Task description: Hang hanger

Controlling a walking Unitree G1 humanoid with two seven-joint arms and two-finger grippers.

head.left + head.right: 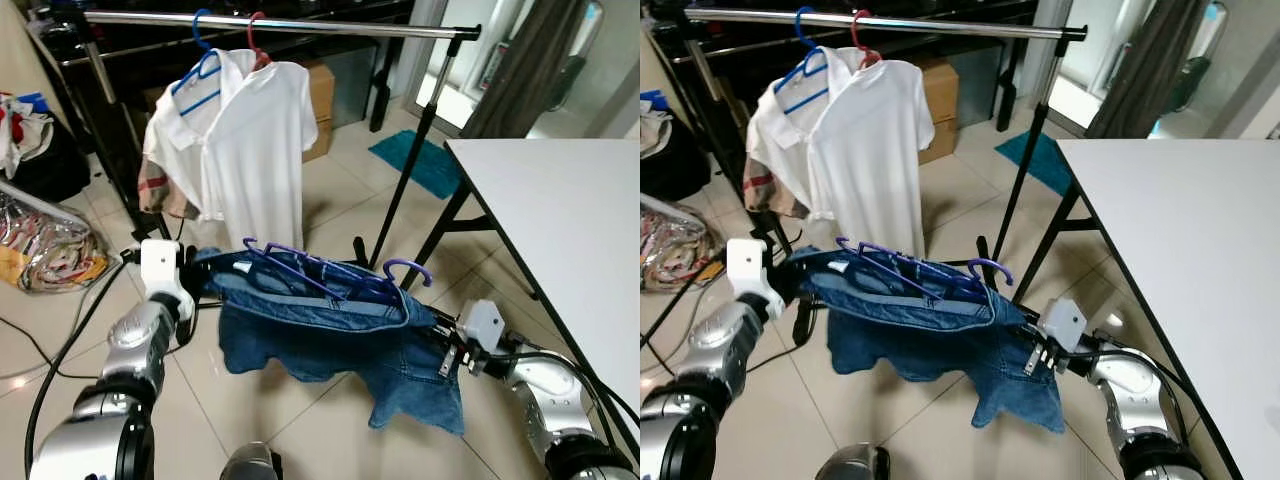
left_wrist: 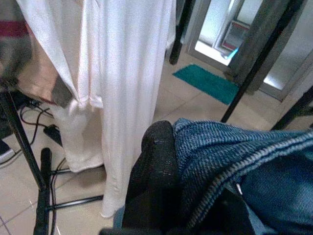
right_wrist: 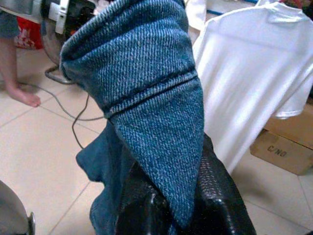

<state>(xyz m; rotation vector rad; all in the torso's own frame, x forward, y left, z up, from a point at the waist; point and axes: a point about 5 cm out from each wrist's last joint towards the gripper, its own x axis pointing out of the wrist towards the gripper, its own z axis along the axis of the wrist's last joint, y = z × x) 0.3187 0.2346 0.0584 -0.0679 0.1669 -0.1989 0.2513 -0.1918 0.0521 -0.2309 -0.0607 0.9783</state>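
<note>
Tools first: the left tool [image 1: 196, 287] pinches one end of the waistband of a pair of blue denim shorts [image 1: 330, 340], its black fingers [image 2: 154, 181] closed on the cloth, and the right tool [image 1: 440, 335] grips the other end, the fabric folded into a peak between its fingers [image 3: 215, 196]. Stretched between them, the shorts hang above the tiled floor [image 1: 330, 210], below and in front of the silver garment rail [image 1: 280, 25].

Largest in view is the white table [image 1: 560, 220], along the robot's right, its near corner close to the rack's black upright [image 1: 415, 150]. On the rail hangs a white polo shirt [image 1: 245, 140] on a blue plastic hanger, with another white shirt on a red hanger beside it. A person's bare foot shows in the right wrist view.

A purple plastic hanger [image 1: 320, 275] lies along the waistband, long axis running from one tool to the other, nearly level. Its hook [image 1: 410, 270] sits at the right tool's end, curling upward and toward the table.

Judged from here, the hanger could slide out of the waistband if the two tools tilt unevenly. Since the hook lies sideways, not pointing up at the rail, it could miss or glance off unless turned. The shirts crowd the rail's left part, so snagging there is possible.
</note>
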